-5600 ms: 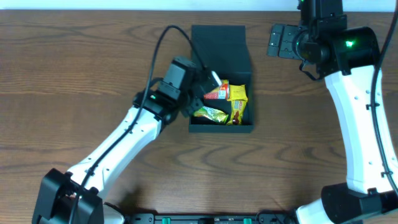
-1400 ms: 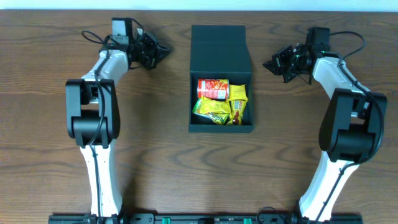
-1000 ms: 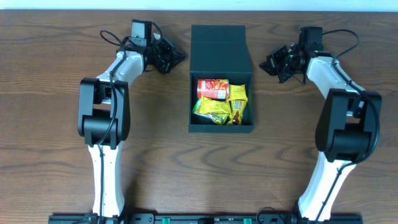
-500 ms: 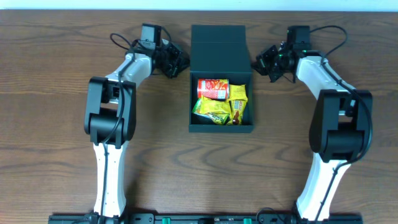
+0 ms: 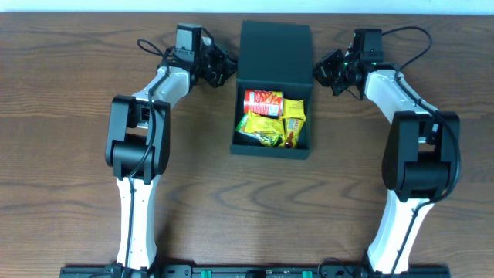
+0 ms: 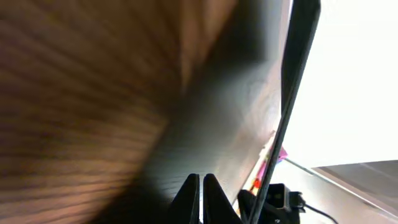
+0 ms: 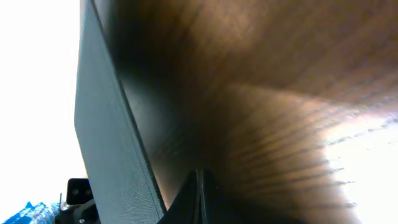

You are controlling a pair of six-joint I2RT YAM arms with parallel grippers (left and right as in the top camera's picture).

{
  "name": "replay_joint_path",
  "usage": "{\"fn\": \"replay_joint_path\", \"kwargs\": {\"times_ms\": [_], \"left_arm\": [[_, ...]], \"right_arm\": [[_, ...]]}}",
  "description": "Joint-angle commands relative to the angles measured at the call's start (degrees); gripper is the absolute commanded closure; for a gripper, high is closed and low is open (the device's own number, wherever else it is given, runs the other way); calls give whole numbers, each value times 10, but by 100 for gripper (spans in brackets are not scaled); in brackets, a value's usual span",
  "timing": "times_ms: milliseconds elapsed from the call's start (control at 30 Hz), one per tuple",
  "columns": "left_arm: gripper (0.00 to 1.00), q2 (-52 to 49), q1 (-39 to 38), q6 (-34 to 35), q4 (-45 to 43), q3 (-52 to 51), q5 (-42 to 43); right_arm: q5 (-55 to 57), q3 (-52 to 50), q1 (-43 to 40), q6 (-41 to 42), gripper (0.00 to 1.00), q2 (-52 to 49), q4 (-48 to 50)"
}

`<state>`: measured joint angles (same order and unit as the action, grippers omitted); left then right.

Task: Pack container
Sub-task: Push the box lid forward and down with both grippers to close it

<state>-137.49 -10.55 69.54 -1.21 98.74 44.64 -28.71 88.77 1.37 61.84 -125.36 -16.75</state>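
The dark teal container (image 5: 272, 144) sits at mid-table with its compartment open, holding a red can (image 5: 263, 102) and yellow and green snack packets (image 5: 293, 123). Its flap lid (image 5: 275, 48) extends to the far side. My left gripper (image 5: 228, 72) is shut and empty against the lid's left edge. My right gripper (image 5: 318, 74) is shut and empty against the lid's right edge. In the left wrist view the shut gripper (image 6: 201, 198) points beside the thin lid edge (image 6: 292, 93). In the right wrist view the shut gripper (image 7: 198, 198) lies next to the lid panel (image 7: 106, 143).
Brown wooden tabletop (image 5: 77, 185) all around the box. Both white arms reach up from the near edge on either side of the container. Black cables trail behind each wrist at the far side.
Both shut grippers moved inward until they reached the lid's two side edges. The lid and box shifted slightly towards the far side, and the lid looks lifted a little.
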Motion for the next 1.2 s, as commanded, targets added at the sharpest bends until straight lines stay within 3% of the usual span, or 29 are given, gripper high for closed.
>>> {"fn": "replay_joint_path", "kwargs": {"times_ms": [0,233,567,967,1167], "left_arm": [[95,-6,-6,28,-19,8,30],[94,-6,6,42,-32,8,52],[94,-6,27,116,-181,8,108],[95,-6,28,121,-196,8,142],[95,-6,28,181,-299,8,160]], "right_arm": [[-33,6,13,25,98,0,16],[-63,6,9,44,98,0,55],[-84,6,7,72,98,0,81],[-151,6,-10,132,99,0,155],[-188,6,-22,158,99,0,166]]}}
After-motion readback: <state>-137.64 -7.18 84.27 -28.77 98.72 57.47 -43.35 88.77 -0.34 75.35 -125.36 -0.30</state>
